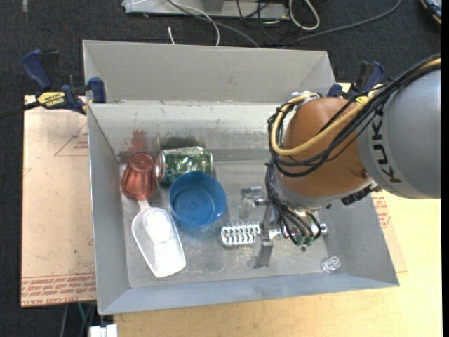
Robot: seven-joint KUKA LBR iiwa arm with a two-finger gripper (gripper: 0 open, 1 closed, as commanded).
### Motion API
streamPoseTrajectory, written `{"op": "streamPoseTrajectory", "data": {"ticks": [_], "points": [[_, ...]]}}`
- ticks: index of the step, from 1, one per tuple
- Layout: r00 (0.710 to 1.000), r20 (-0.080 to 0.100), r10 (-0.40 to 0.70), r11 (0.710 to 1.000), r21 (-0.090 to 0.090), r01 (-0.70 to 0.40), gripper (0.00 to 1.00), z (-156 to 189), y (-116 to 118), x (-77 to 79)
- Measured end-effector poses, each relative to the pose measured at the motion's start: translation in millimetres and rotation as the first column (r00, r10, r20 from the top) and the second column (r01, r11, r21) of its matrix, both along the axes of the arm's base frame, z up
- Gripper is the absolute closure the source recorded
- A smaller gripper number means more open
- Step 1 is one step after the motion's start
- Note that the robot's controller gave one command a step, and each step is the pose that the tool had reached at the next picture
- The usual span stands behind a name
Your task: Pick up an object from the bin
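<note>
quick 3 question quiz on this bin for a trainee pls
1. True or false: the green can lies on its side.
2. Which thing is nearest the gripper? A) red cup B) silver ribbed piece C) green can
3. Fill in: the ____ bowl sits next to the white scoop.

Key: 1 true; 2 B; 3 blue
</note>
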State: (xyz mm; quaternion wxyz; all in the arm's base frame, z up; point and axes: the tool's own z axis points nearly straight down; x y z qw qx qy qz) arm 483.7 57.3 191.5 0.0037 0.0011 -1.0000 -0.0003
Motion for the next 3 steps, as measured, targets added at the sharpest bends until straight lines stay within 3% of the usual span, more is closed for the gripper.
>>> {"op": "streamPoseTrajectory", "data": {"ticks": [1,2,3], "points": [[1.0,0.007,-0.003,1.0,0.0,0.003,0.0,3,0,1.7],[1.0,0.013,0.018,1.0,0.001,-0.018,0.0,-78,-40,39.1],[0.996,0.019,0.082,0.997,0.003,-0.082,0.0,-122,-56,59.6]]}}
